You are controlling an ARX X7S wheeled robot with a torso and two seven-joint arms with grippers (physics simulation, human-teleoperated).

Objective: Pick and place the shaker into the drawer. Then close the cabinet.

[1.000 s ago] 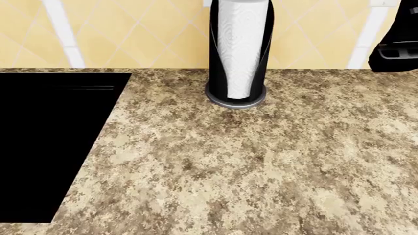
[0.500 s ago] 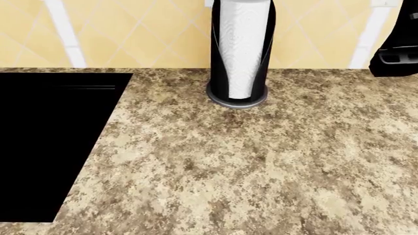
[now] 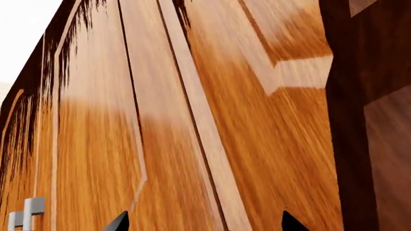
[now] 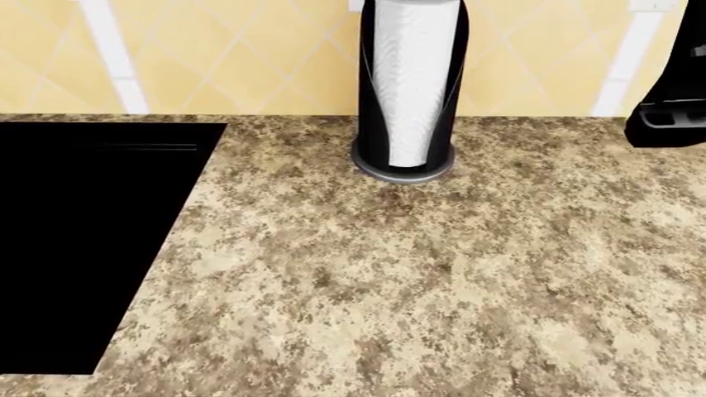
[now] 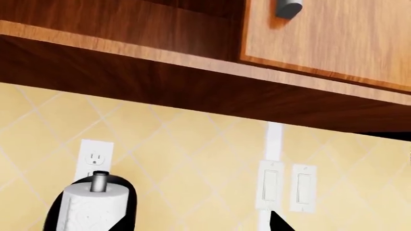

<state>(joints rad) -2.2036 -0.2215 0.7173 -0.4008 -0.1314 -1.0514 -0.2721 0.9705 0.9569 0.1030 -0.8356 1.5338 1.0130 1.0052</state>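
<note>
Overhead, we look down on a speckled brown desk [image 4: 441, 281] with a paper towel roll [image 4: 408, 83] standing upright in a black holder at its far edge, against a yellow tiled wall [image 4: 243, 58]. A black rectangular opening [image 4: 78, 240] takes up the desk's left part.

Our right tool [image 4: 667, 103] shows only as a dark block at the right edge of the head view, raised well to the right of the roll; its jaws are spread. From its own camera two dark fingertips are visible, well apart. Ahead of that tool are the roll's top, a wall outlet [image 5: 95, 156], two light switches [image 5: 286, 187] and the underside of a wooden upper cabinet [image 5: 128, 48].

Our left tool [image 3: 204, 226] faces arched-panel wooden cabinet doors [image 3: 192, 120] at close range. Its two dark fingertips [image 3: 119, 222] stand well apart with nothing between them, so it is released. A silver bar handle [image 3: 29, 211] lies off to one side of it.

Neither the shaker nor the drawer appears in any view, so we cannot place them.
</note>
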